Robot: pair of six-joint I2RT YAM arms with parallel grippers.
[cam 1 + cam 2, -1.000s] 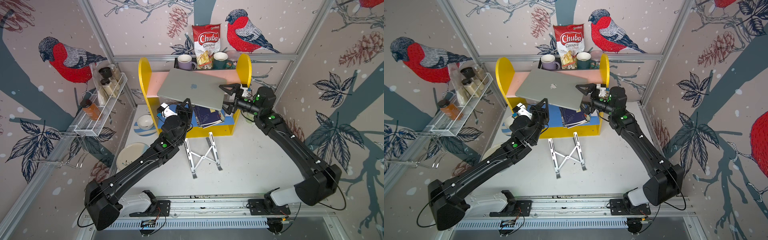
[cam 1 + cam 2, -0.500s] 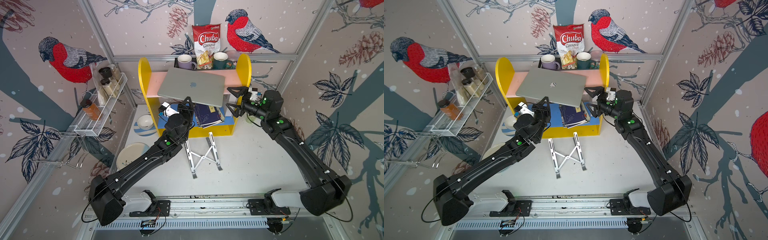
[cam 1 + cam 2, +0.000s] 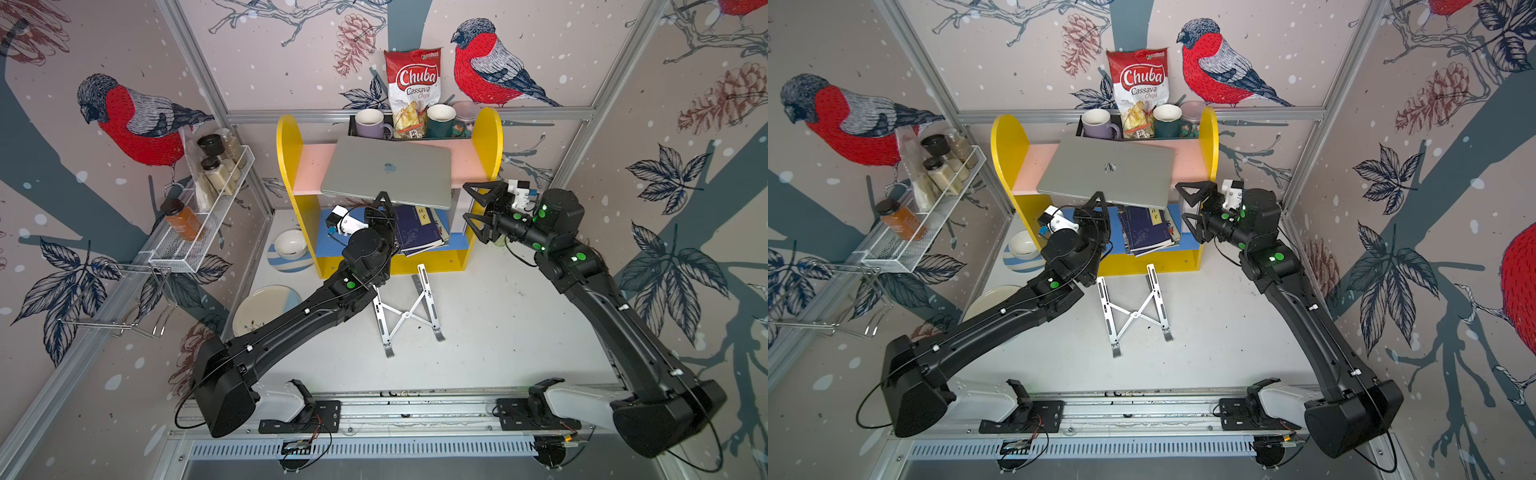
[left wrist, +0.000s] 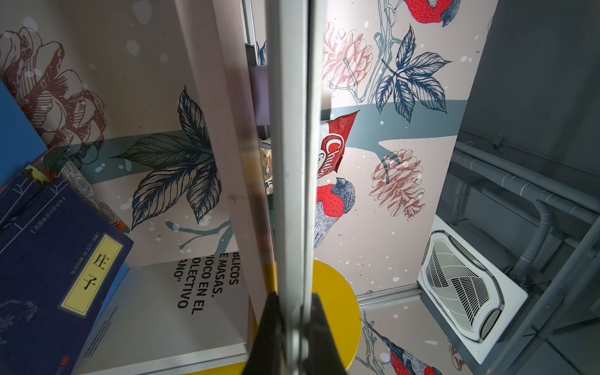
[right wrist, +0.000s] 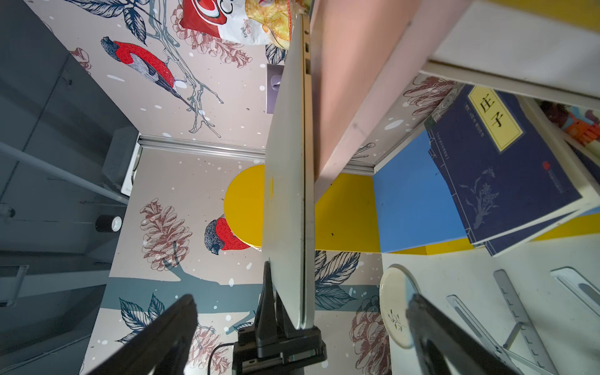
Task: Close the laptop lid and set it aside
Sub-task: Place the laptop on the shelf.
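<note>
top view: laptop [image 3: 386, 172] hides part of left gripper [image 3: 382, 203].

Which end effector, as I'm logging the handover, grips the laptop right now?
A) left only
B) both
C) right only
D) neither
A: the left end effector is shut on the near edge of the closed laptop, while the right end effector stands wide open beside the laptop's side edge, not touching it.
</note>
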